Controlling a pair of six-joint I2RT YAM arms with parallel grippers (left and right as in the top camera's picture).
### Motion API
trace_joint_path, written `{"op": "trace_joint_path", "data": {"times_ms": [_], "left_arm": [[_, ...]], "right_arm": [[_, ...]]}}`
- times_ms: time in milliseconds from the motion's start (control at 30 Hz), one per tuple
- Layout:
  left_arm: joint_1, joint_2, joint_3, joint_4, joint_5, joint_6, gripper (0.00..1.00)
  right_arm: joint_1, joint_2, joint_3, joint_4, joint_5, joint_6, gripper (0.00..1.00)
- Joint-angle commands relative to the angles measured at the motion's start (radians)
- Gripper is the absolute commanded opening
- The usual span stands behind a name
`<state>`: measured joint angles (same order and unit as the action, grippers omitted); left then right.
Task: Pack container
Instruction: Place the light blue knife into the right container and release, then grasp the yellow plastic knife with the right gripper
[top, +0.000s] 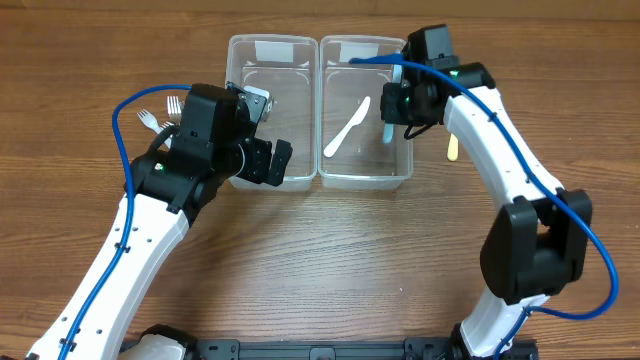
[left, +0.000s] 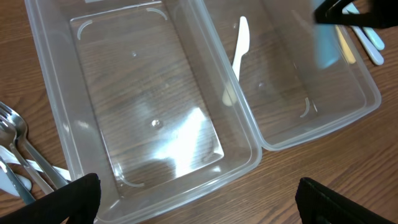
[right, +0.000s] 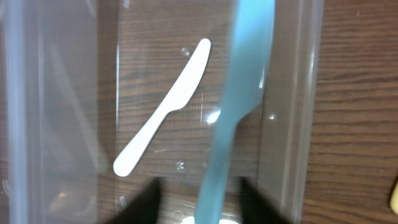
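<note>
Two clear plastic containers stand side by side, the left one (top: 285, 100) (left: 143, 93) bare inside. The right container (top: 370, 160) (left: 280, 87) (right: 292, 124) holds a white plastic knife (top: 347, 126) (left: 238, 56) (right: 165, 109). A light blue plastic utensil (top: 386, 128) (left: 326, 46) (right: 239, 106), blurred, hangs over its right side. My right gripper (top: 398, 105) (right: 200, 202) is above it, open, with a gap between each finger and the handle. My left gripper (top: 272, 163) (left: 196, 199) stands wide open at the left container's near rim, holding nothing.
Metal forks (top: 160, 115) (left: 18, 143) lie on the wooden table left of the containers. A cream utensil (top: 452, 145) lies right of the right container, beside more plastic utensils (left: 373, 43).
</note>
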<state>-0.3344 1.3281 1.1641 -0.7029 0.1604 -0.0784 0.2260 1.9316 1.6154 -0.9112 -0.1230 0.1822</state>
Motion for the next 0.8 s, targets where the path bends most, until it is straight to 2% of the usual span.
{"op": "trace_joint_path", "data": {"times_ms": [0, 133, 200, 267, 433, 567, 767], "left_arm": [[-0.008, 0.011, 0.028, 0.004, 0.016, -0.015, 1.0], [-0.008, 0.011, 0.028, 0.004, 0.016, -0.015, 1.0], [-0.008, 0.011, 0.028, 0.004, 0.016, -0.015, 1.0], [-0.008, 0.011, 0.028, 0.004, 0.016, -0.015, 1.0], [-0.008, 0.011, 0.028, 0.004, 0.016, -0.015, 1.0], [-0.008, 0.011, 0.028, 0.003, 0.016, -0.015, 1.0], [-0.008, 0.011, 0.028, 0.003, 0.016, -0.015, 1.0]], "right_arm": [[0.004, -0.028, 0.02, 0.005, -0.003, -0.057, 0.63], [-0.022, -0.057, 0.088, -0.034, 0.015, -0.056, 0.58], [-0.054, -0.071, 0.127, -0.039, 0.052, -0.026, 0.61], [-0.138, -0.071, 0.153, -0.036, 0.115, 0.04, 0.63], [-0.257, -0.021, 0.132, -0.06, 0.115, 0.066, 0.6], [-0.328, 0.071, 0.132, -0.092, 0.113, 0.06, 0.58], [-0.341, 0.177, 0.13, -0.108, 0.032, -0.015, 0.55]]}}
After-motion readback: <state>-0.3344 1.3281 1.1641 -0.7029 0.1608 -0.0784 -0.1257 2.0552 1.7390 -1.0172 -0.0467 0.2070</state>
